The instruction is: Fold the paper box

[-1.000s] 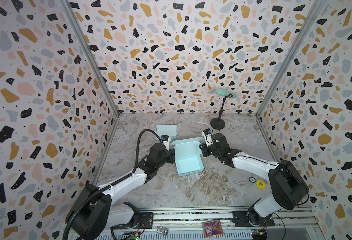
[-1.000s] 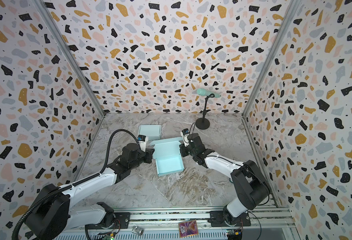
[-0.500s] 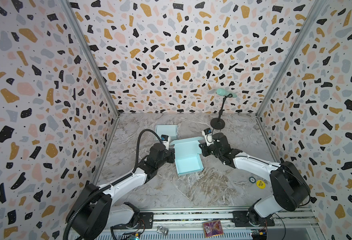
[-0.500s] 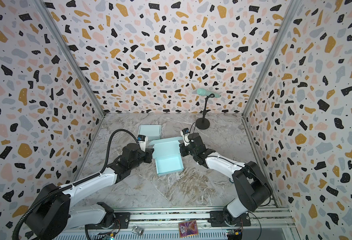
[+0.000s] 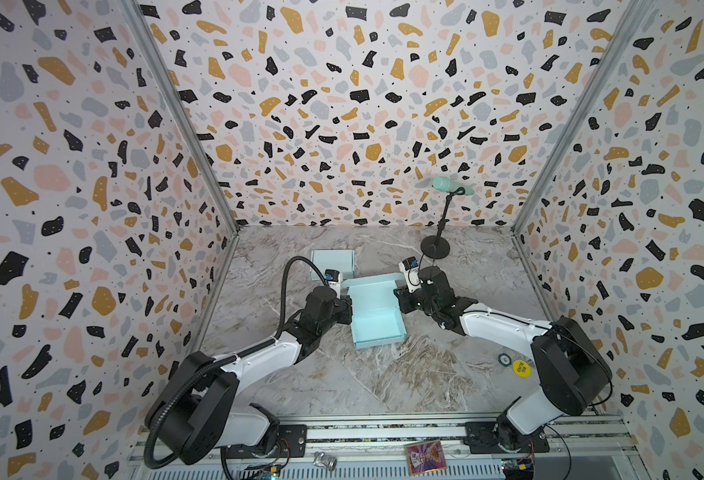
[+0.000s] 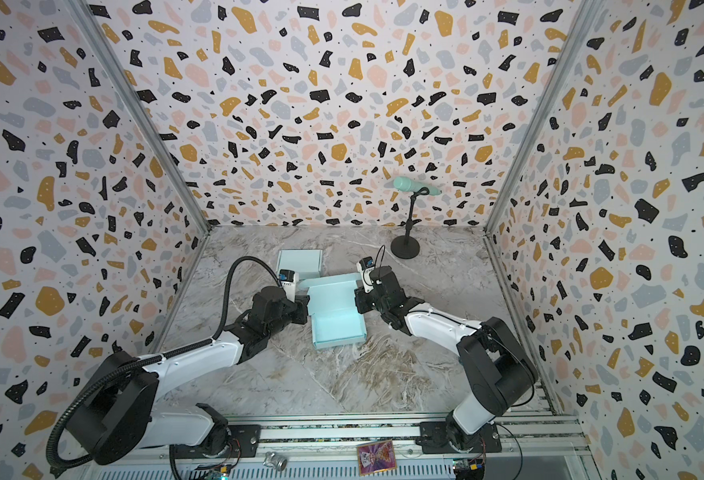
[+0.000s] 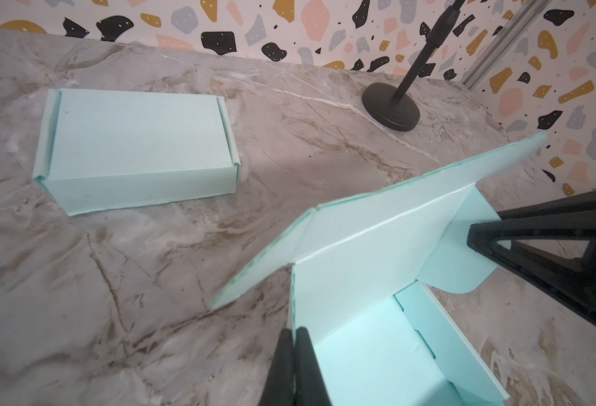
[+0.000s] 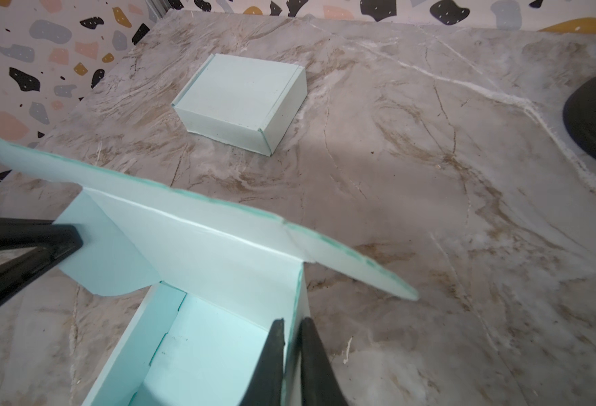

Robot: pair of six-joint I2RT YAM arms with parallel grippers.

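Top views: you have open tabletop [image 5: 383, 386] before the lid-up paper box [image 5: 377, 322]; left gripper [image 7: 293, 331] and right gripper [image 8: 292, 322] pinch its lid's side edges.

Dark lettering stands on the small yellow disc [image 5: 521, 368], but it is too small to read surely; nothing else bears legible text.

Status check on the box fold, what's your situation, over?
Left end effector shut on one side edge of paper box's lid; right end effector shut on the opposite edge. Lid up, not closed. Closed box behind, apart.
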